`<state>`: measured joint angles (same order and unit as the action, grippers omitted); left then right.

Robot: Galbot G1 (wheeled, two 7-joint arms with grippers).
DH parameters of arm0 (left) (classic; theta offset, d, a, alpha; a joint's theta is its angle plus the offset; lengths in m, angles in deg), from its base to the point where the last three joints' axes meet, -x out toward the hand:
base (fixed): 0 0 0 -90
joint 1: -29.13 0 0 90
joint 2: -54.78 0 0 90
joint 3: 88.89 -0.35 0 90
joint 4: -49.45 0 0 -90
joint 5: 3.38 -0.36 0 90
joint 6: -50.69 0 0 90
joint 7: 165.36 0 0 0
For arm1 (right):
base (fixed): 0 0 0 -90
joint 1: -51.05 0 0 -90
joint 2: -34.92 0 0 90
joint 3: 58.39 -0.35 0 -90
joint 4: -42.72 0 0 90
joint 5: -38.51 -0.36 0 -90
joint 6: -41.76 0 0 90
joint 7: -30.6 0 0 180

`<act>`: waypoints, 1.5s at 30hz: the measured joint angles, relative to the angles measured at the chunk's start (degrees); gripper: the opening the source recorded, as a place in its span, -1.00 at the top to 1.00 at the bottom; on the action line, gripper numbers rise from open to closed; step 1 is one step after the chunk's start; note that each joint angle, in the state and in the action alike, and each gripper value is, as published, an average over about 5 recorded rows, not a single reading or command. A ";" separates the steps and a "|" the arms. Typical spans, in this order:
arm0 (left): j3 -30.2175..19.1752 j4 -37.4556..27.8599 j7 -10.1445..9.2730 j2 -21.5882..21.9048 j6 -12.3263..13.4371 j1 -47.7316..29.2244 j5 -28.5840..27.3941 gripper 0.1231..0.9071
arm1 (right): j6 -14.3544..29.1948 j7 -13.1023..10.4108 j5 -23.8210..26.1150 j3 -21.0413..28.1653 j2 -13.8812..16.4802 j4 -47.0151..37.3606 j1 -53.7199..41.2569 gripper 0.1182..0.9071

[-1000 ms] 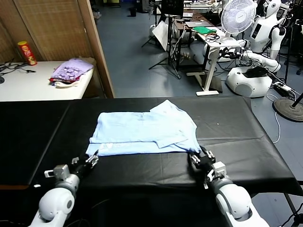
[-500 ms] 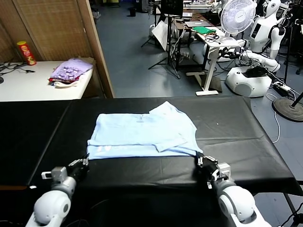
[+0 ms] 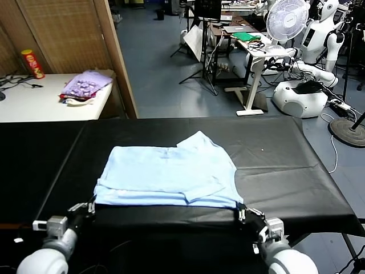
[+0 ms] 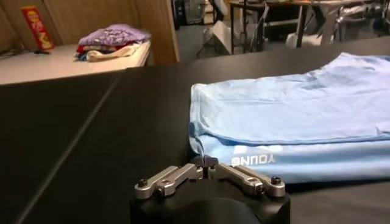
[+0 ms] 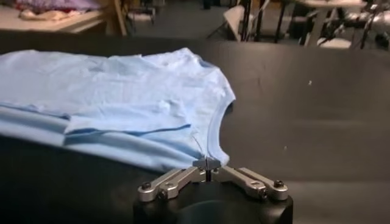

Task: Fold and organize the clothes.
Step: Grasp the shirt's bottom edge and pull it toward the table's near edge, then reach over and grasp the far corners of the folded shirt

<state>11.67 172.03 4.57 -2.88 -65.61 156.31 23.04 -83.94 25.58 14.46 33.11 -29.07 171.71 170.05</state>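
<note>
one pale light-blue t-shirt (image 3: 169,176) lies folded on the black table (image 3: 285,165), its near hem running along the table's front edge at about six o'clock from the table's middle, with white lettering showing on the lower layer in the left wrist view. the left gripper (image 3: 84,208) sits at the shirt's near left corner, roughly at seven o'clock from the shirt's centre; in the left wrist view its fingertips (image 4: 208,164) meet together and pinch a small peak of the shirt's corner fabric (image 4: 201,149). the right gripper (image 3: 249,216) sits at the near right corner, at about five o'clock from the shirt's centre; in the right wrist view its fingertips (image 5: 207,164) are together too, touching the shirt's hem edge (image 5: 201,146). a purple cloth pile (image 3: 85,85) rests on a white side table (image 3: 40,103) at ten o'clock, well apart, beside a red can (image 3: 32,63).
</note>
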 joint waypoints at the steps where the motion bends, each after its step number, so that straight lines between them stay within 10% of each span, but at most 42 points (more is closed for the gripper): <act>1: 0.38 0.34 -0.11 -0.02 -0.55 0.32 -0.48 0.41 | 0.00 -0.01 -0.46 -0.14 0.29 -0.03 -0.64 -0.48; 11: 3.86 -0.18 1.27 1.79 -2.95 -2.94 3.89 -0.70 | 1.65 -1.64 -1.04 4.97 0.99 -9.59 -17.48 -0.72; 21: -6.31 -14.18 -0.07 4.21 -5.78 -26.05 16.83 -0.72 | 2.41 -4.15 -1.86 16.91 -1.74 -30.91 -41.33 -0.72; 33: -20.74 -32.51 0.77 2.51 -8.05 -48.70 20.23 -0.72 | 1.51 0.13 -2.94 25.09 -7.84 -53.35 -58.60 -0.72; 45: -24.85 -43.19 1.56 0.92 -9.88 -56.46 19.56 -0.72 | 1.34 5.26 -0.16 27.30 -12.72 -65.14 -64.38 -0.65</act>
<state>-13.18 128.84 6.13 -1.96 -75.49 99.86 42.60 -82.61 30.84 14.30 60.41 -41.79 106.57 105.67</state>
